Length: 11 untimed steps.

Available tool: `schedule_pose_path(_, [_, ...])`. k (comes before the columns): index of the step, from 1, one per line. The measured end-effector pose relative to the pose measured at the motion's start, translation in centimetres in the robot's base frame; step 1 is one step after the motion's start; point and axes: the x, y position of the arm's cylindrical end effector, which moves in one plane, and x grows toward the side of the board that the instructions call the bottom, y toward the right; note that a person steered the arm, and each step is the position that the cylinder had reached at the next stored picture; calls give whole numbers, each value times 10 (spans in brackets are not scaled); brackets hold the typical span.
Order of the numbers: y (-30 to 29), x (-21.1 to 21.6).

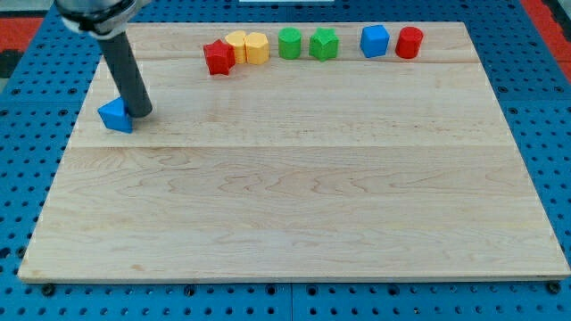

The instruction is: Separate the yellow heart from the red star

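The red star [218, 57] lies near the view's top, left of centre, touching the yellow heart [236, 45] on its right. A second yellow block [256, 47] sits against the heart's right side. My tip [140, 113] rests on the board at the view's left, right beside a blue triangle block [115, 115]. The tip is well to the left of and below the red star.
Along the top edge, to the right of the yellow blocks, stand a green round block [289, 43], a green star-like block [323, 44], a blue block [375, 40] and a red cylinder [409, 42]. The wooden board [294, 205] lies on a blue perforated table.
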Motion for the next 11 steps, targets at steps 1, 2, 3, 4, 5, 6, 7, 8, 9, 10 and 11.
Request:
schedule_pose_path(1, [13,0])
schedule_pose_path(2, [120,-46])
schedule_pose_path(3, [167,-79])
schedule_pose_path(4, [157,-91])
schedule_pose_path(5, [160,-105])
schedule_pose_path(6, [178,-132])
schedule_pose_path(7, [189,-144])
schedule_pose_path(8, [169,-149])
schedule_pose_path(9, [155,-165])
schedule_pose_path(10, [160,-207])
schedule_pose_path(11, [157,-207])
